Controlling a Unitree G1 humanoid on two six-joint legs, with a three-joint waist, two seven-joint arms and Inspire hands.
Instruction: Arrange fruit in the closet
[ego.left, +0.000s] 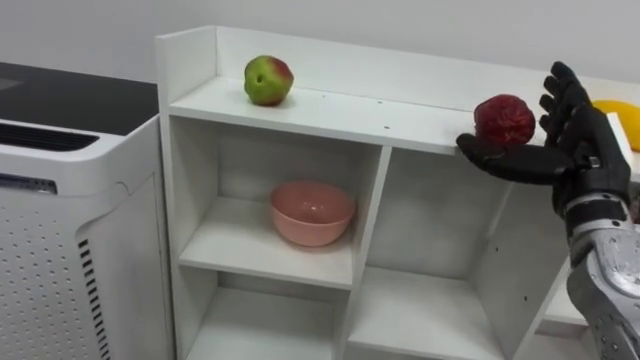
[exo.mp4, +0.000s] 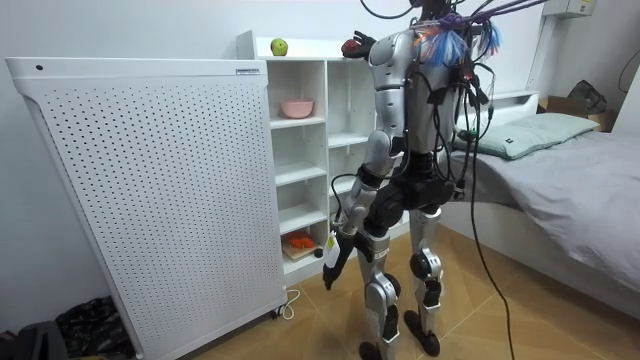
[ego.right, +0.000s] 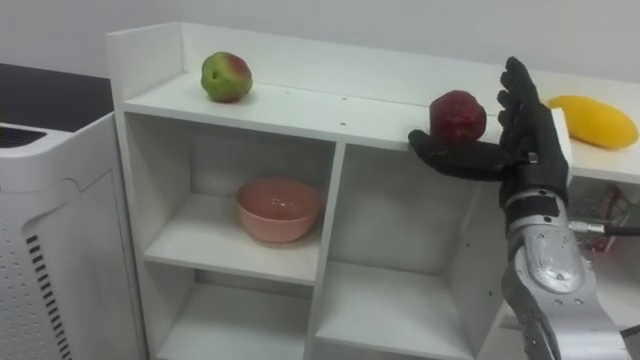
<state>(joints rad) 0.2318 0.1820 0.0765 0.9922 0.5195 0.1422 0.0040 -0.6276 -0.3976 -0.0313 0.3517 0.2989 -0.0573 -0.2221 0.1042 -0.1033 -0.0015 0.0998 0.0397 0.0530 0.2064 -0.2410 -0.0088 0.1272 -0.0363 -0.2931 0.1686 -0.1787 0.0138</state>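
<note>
Right eye view is showing the right hand (ego.right: 528, 150) reaching to the closet's (ego.right: 330, 190) top board, fingers standing straight and spread, thumb stretching out just below a dark red fruit (ego.right: 458, 118). A green-red apple (ego.right: 226, 77) is sitting far left, a yellow fruit (ego.right: 592, 120) right, a pink bowl (ego.right: 279, 208) below. The left hand (exo.mp4: 333, 262) is hanging by the thigh.

The top shelf (ego.right: 300, 105) has wide bare room between the green apple (ego.right: 225, 77) and the red fruit (ego.right: 458, 118). A yellow fruit (ego.right: 592, 121) sits at the right end. A pink bowl (ego.right: 279, 209) takes up the cubby below the apple.
</note>
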